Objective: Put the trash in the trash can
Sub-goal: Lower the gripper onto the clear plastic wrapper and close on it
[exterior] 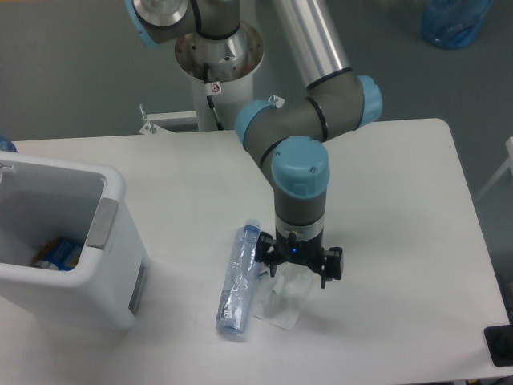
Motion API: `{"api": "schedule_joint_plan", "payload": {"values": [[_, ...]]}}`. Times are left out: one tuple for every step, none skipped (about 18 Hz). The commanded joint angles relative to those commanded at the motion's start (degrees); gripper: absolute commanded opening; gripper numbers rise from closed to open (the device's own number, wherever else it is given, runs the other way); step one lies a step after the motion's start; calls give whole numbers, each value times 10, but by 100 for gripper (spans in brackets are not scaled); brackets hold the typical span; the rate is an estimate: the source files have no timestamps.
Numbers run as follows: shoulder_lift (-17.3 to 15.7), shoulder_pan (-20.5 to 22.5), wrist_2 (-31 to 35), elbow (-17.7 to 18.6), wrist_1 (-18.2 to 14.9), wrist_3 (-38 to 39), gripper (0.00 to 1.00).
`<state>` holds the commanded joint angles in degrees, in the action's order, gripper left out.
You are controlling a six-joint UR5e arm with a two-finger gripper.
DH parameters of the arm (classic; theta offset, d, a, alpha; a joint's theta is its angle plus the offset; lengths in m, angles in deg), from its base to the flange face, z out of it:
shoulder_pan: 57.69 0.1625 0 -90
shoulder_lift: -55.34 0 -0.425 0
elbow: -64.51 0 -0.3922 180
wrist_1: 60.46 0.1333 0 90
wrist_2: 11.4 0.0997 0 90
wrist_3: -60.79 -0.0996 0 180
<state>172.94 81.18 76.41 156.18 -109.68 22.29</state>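
Note:
A crushed clear water bottle [237,282] with a bluish label lies on the white table, its cap pointing away from the camera. Just right of it lies a flat clear plastic packet [282,305]. My gripper [296,269] hangs open directly over the packet's upper end, its fingers spread to either side; whether they touch it I cannot tell. The white trash can [113,210] stands at the table's left edge, with a grey handle tab on its near side and some blue and orange items inside.
The arm's base column [218,72] rises behind the table's back edge. A blue bag [455,22] lies on the floor at top right. A dark object [500,345] sits at the table's front right corner.

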Motion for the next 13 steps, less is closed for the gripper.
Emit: {"api": "schedule_joint_plan", "payload": {"values": [[2, -5, 1, 0, -1, 4, 100], [3, -11, 3, 0, -1, 7, 100], [4, -15, 4, 1, -3, 10, 100], [4, -18, 4, 4, -4, 11, 100], [4, -24, 6, 6, -4, 12, 100], [6, -25, 7, 6, -4, 12, 100], [9, -25, 6, 5, -4, 12, 100], [13, -25, 7, 5, -4, 11, 100], [21, -25, 10, 4, -4, 9, 100], [30, -26, 20, -1, -4, 6, 100], [35, -29, 32, -3, -4, 4, 100], [38, -33, 42, -4, -3, 2, 94], [40, -34, 43, -4, -4, 1, 72]]}}
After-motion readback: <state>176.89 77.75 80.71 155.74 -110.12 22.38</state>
